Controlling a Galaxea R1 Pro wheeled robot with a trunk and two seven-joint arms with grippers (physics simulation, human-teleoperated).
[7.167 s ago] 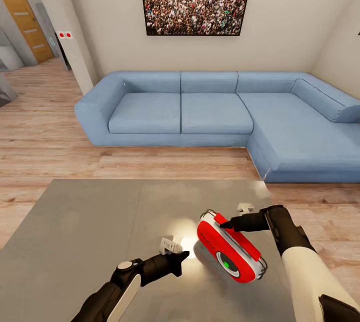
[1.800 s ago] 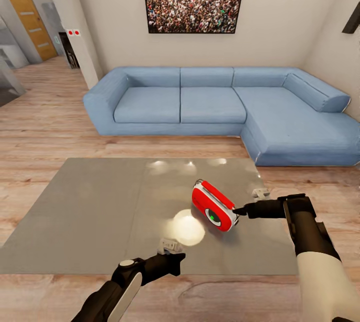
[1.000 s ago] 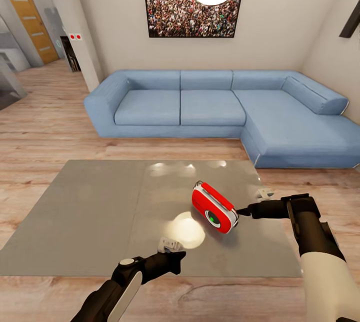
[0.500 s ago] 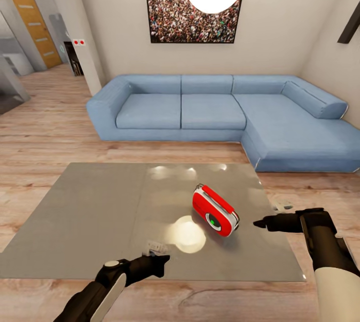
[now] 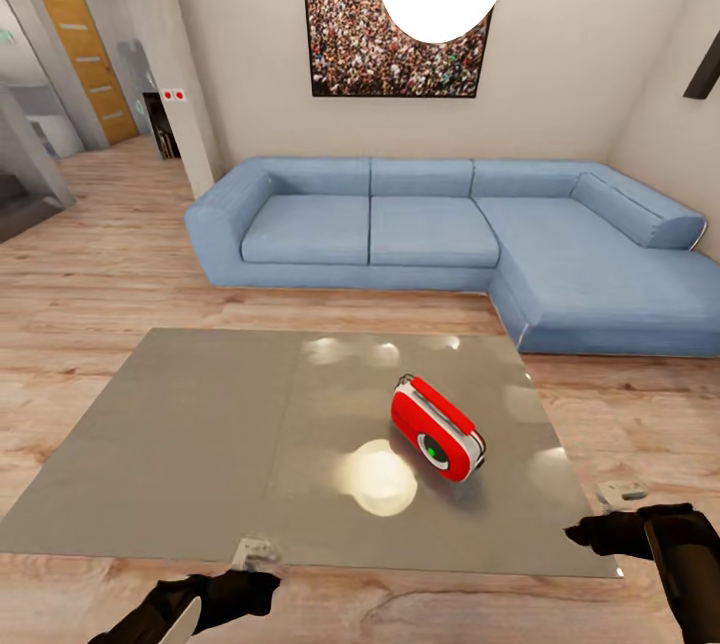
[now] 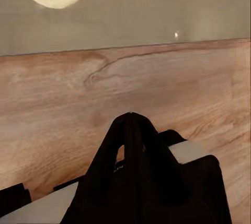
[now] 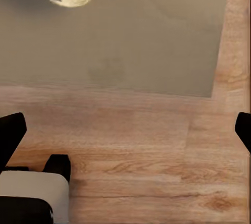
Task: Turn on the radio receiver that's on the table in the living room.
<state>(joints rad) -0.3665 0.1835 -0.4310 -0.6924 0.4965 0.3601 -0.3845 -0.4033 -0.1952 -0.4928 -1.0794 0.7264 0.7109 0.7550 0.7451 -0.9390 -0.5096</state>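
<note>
The table (image 5: 200, 444) serves as the landmark: a low, glossy grey-taupe slab on the light wood plank floor (image 5: 90, 294). The radio receiver (image 5: 436, 428) lies on the table's right half, tilted, its round dial with a green centre facing left and toward the near edge. A bright lamp reflection (image 5: 377, 477) sits on the tabletop just beside the radio, toward the near edge. The left gripper (image 5: 245, 579) hangs just off the table's near edge, the right gripper (image 5: 590, 532) just off its near right corner; both are apart from the radio. Beyond the table's far edge stands the blue L-shaped sofa (image 5: 420, 229), with the framed crowd picture (image 5: 395, 29) on the wall above it.
</note>
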